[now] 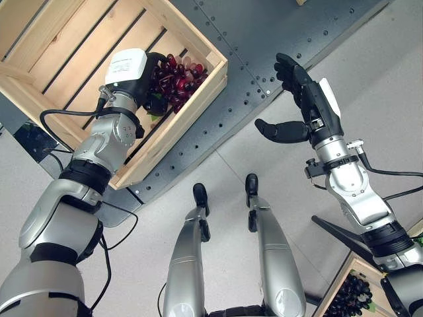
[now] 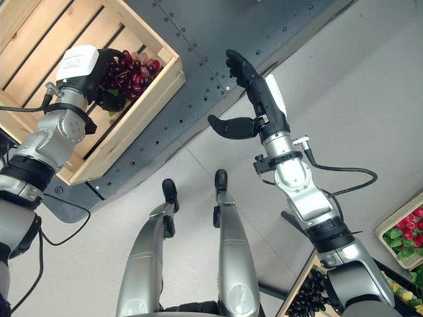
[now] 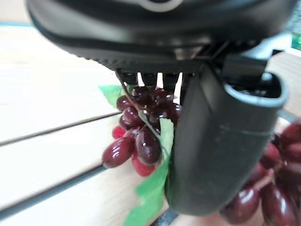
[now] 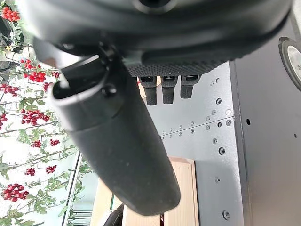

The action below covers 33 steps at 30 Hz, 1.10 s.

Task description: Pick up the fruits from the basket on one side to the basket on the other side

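We find the left hand inside the crate, fingers still open by the red grapes lying just beneath its palm. The right hand hangs open, well apart over the floor.

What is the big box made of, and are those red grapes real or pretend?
The crate looks like pale, unpainted wood: separate slats with dark gaps and visible grain. The red grapes, beneath the left hand, are glossy and dark red; their flat bright green leaf looks like cloth or plastic, so they're probably pretend, though I can't be sure.
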Tool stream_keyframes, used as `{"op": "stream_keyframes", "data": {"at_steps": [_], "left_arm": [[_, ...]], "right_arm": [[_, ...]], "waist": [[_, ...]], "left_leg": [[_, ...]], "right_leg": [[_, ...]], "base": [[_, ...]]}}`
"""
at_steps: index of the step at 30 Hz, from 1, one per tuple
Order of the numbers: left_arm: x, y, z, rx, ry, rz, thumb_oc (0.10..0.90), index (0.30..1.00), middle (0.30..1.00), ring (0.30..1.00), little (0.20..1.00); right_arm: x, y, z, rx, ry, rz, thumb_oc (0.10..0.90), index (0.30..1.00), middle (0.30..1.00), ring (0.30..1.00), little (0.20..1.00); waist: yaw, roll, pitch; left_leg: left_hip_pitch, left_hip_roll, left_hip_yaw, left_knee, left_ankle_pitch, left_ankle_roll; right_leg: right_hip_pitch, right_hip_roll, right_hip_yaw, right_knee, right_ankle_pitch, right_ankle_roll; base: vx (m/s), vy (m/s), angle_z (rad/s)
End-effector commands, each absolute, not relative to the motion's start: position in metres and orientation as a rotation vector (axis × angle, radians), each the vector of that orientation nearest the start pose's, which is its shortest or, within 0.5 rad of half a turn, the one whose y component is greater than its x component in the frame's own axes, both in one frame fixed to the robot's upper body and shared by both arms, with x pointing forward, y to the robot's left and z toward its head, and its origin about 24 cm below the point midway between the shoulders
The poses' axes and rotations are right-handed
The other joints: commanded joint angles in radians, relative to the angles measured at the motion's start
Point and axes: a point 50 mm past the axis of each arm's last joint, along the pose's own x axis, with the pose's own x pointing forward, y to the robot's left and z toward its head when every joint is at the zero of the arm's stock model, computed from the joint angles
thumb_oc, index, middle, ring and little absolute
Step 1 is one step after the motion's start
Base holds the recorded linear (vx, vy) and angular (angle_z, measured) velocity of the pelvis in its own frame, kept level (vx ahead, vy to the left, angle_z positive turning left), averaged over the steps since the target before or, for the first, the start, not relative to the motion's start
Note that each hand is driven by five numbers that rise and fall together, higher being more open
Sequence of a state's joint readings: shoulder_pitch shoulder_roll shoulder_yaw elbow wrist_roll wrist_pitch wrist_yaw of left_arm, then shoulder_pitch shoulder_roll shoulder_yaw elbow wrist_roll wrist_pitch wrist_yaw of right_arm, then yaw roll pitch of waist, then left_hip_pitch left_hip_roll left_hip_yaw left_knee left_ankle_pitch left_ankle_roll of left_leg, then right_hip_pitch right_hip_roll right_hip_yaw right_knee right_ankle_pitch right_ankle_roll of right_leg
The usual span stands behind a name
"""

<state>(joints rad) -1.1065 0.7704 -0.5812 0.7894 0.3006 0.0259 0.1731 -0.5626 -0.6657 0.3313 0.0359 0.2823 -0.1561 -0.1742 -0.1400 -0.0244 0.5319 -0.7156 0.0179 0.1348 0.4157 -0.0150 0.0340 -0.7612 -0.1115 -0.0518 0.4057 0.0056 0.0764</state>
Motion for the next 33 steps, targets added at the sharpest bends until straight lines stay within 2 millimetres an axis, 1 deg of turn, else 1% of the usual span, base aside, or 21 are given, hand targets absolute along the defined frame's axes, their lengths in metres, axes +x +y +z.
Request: {"op": "stream_keyframes", "data": {"at_steps": [1,4,7,8,11,12,13,14,18,21,26,27,33], "left_arm": [[0.402,0.248,0.245,1.346,-0.159,0.262,0.800,0.900,0.900,0.900,0.900],[0.402,0.258,0.251,1.351,-0.139,0.344,0.800,0.900,0.900,0.900,0.900],[0.401,0.267,0.253,1.343,-0.114,0.404,0.800,0.900,0.900,0.900,0.900],[0.401,0.273,0.252,1.281,-0.099,0.422,0.800,0.900,0.900,0.900,0.900],[0.402,0.272,0.252,1.230,-0.130,0.417,0.800,0.900,0.900,0.900,0.900],[0.402,0.269,0.251,1.205,-0.145,0.393,0.709,0.764,0.764,0.764,0.764],[0.402,0.268,0.251,1.205,-0.152,0.389,0.709,0.764,0.764,0.764,0.764],[0.403,0.264,0.250,1.204,-0.178,0.363,0.400,0.300,0.300,0.300,0.300],[0.405,0.252,0.248,1.192,-0.219,0.284,0.400,0.300,0.300,0.300,0.300],[0.406,0.242,0.248,1.236,-0.261,0.223,0.400,0.300,0.300,0.300,0.300],[0.406,0.236,0.250,1.303,-0.294,0.174,0.400,0.300,0.300,0.300,0.300],[0.406,0.233,0.249,1.350,-0.294,0.149,0.400,0.300,0.300,0.300,0.300],[0.406,0.230,0.245,1.383,-0.298,0.110,0.400,0.300,0.300,0.300,0.300]], "right_arm": [[0.302,-0.153,0.258,-0.352,-0.849,0.201,0.800,0.900,0.900,0.900,0.900],[0.302,-0.153,0.260,-0.351,-0.857,0.189,0.800,0.900,0.900,0.900,0.900],[0.303,-0.154,0.260,-0.353,-0.857,0.177,0.800,0.900,0.900,0.900,0.900],[0.304,-0.154,0.260,-0.350,-0.861,0.162,0.800,0.900,0.900,0.900,0.900],[0.304,-0.153,0.260,-0.340,-0.868,0.150,0.800,0.900,0.900,0.900,0.900],[0.304,-0.153,0.259,-0.337,-0.869,0.149,0.800,0.900,0.900,0.900,0.900],[0.304,-0.152,0.259,-0.337,-0.869,0.151,0.800,0.900,0.900,0.900,0.900],[0.304,-0.152,0.258,-0.334,-0.871,0.152,0.800,0.900,0.900,0.900,0.900],[0.303,-0.150,0.257,-0.329,-0.881,0.162,0.800,0.900,0.900,0.900,0.900],[0.302,-0.150,0.257,-0.322,-0.885,0.169,0.800,0.900,0.900,0.900,0.900],[0.301,-0.151,0.256,-0.310,-0.894,0.171,0.800,0.900,0.900,0.900,0.900],[0.301,-0.151,0.255,-0.306,-0.895,0.174,0.800,0.900,0.900,0.900,0.900],[0.300,-0.150,0.255,-0.295,-0.893,0.190,0.800,0.900,0.900,0.900,0.900]], "waist": [[-0.001,-0.030,-0.012],[-0.005,-0.039,-0.012],[-0.006,-0.042,-0.012],[-0.006,-0.048,-0.012],[-0.006,-0.056,-0.012],[-0.005,-0.059,-0.012],[-0.005,-0.059,-0.012],[-0.006,-0.061,-0.012],[-0.006,-0.066,-0.012],[-0.008,-0.072,-0.012],[-0.011,-0.077,-0.012],[-0.013,-0.077,-0.012],[-0.010,-0.069,-0.012]], "left_leg": [[0.061,-0.003,0.050,0.011,-0.092,0.012],[0.051,-0.002,0.047,0.010,-0.088,0.010],[0.046,0.000,0.046,0.010,-0.086,0.009],[0.039,-0.001,0.041,0.011,-0.086,0.009],[0.036,-0.002,0.038,0.005,-0.083,0.007],[0.034,-0.002,0.037,0.004,-0.082,0.007],[0.034,-0.002,0.036,0.003,-0.081,0.007],[0.036,-0.001,0.036,-0.001,-0.081,0.007],[0.038,-0.002,0.034,-0.007,-0.080,0.007],[0.051,-0.001,0.032,-0.015,-0.081,0.009],[0.068,0.000,0.032,-0.027,-0.080,0.011],[0.080,0.000,0.030,-0.034,-0.080,0.011],[0.135,-0.004,0.030,-0.070,-0.075,0.012]], "right_leg": [[0.044,0.027,-0.019,0.034,-0.051,-0.009],[0.039,0.028,-0.024,0.026,-0.047,-0.010],[0.034,0.028,-0.026,0.026,-0.045,-0.010],[0.030,0.030,-0.028,0.023,-0.042,-0.009],[0.030,0.034,-0.030,0.014,-0.036,-0.008],[0.029,0.035,-0.031,0.013,-0.034,-0.008],[0.029,0.036,-0.031,0.011,-0.033,-0.008],[0.030,0.038,-0.029,0.009,-0.032,-0.007],[0.031,0.042,-0.026,0.003,-0.026,-0.005],[0.042,0.044,-0.025,-0.005,-0.022,-0.002],[0.056,0.048,-0.021,-0.015,-0.017,0.000],[0.066,0.048,-0.019,-0.020,-0.015,0.002],[0.110,0.044,-0.019,-0.049,-0.008,0.007]], "base": [[0.00,0.000,0.00],[0.00,0.000,0.00],[0.00,-0.006,0.01],[-0.01,-0.021,0.03],[-0.02,-0.027,0.04],[0.00,0.000,0.00],[0.00,0.000,0.00],[0.00,0.000,0.00],[0.00,0.000,0.00],[-0.01,-0.004,0.00],[-0.02,-0.015,0.01],[-0.02,-0.014,0.05],[0.00,-0.004,-0.01]]}}
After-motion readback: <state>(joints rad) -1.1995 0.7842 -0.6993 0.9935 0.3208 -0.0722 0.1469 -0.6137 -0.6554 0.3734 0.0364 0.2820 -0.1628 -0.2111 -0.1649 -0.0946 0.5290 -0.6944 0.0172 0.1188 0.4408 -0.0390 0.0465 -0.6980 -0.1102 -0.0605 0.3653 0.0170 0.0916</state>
